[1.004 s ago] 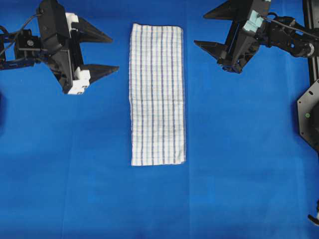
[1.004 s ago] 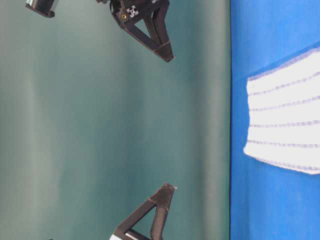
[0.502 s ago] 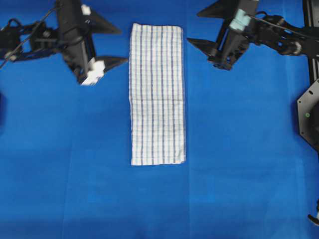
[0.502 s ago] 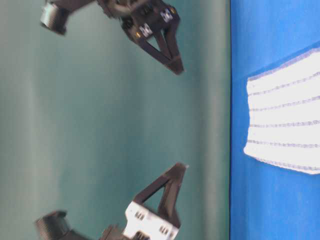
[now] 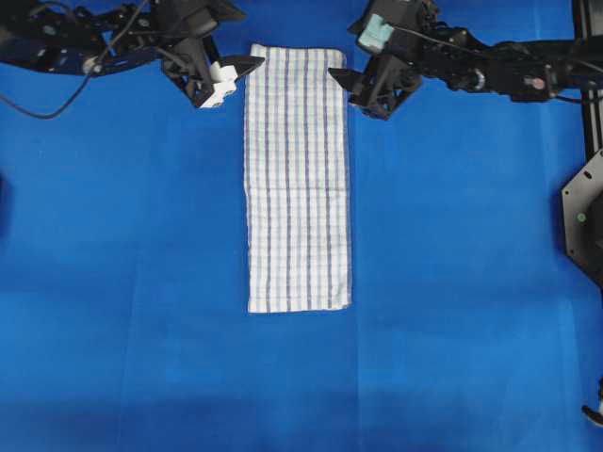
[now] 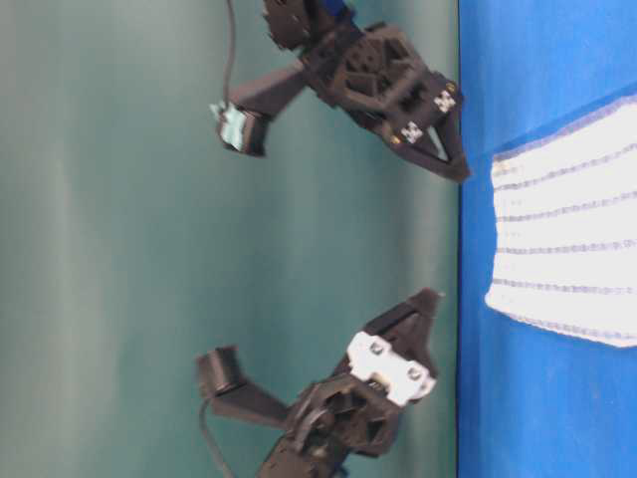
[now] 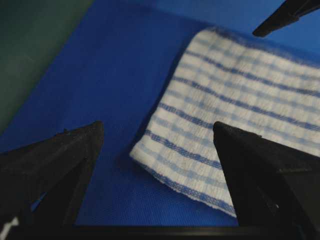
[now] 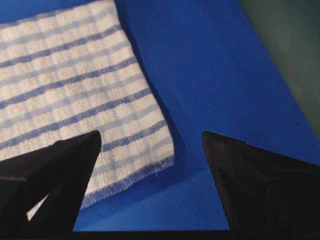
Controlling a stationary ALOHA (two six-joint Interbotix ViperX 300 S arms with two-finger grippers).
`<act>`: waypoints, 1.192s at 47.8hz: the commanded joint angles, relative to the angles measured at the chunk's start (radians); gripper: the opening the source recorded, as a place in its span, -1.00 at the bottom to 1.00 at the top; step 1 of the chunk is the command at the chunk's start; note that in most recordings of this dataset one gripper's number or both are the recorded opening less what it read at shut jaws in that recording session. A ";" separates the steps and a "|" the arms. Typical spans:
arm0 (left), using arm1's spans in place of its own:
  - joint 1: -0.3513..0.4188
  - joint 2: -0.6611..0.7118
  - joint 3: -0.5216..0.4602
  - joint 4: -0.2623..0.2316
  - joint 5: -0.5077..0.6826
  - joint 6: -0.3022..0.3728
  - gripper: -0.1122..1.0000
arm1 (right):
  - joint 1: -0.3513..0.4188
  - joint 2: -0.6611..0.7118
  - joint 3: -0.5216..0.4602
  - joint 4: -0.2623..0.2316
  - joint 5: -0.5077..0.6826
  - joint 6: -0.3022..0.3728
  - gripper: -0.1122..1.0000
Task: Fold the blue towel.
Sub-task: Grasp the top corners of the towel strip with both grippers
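Observation:
The blue towel [image 5: 298, 179] is a white cloth with blue stripes. It lies flat as a long strip on the blue table covering [image 5: 141, 282]. My left gripper [image 5: 247, 40] is open at the towel's far left corner. In the left wrist view [image 7: 156, 131] its jaws straddle that corner of the towel [image 7: 240, 95] and hold nothing. My right gripper [image 5: 345, 49] is open at the far right corner. In the right wrist view [image 8: 151, 136] its jaws straddle that corner of the towel [image 8: 65, 85], also empty. Both grippers hang low over the table edge in the table-level view.
A black metal stand [image 5: 589, 217] runs along the right edge of the overhead view. A dark green backdrop [image 6: 199, 239] lies beyond the table's far edge. The towel's near end [image 5: 298, 306] lies at mid-table.
Both arms have swung inward, coming down to the towel's two far corners. Both grippers stayed open. The towel has not moved.

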 commanded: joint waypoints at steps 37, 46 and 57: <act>0.017 0.206 -0.084 0.000 -0.109 -0.002 -0.04 | -0.003 0.161 -0.089 0.000 -0.046 0.000 0.16; 0.014 0.207 -0.094 0.002 -0.114 0.005 -0.78 | -0.003 0.161 -0.086 -0.002 -0.031 0.000 -0.59; 0.005 0.210 -0.107 0.002 -0.114 0.017 -0.78 | -0.002 0.161 -0.091 -0.002 -0.018 0.000 -0.82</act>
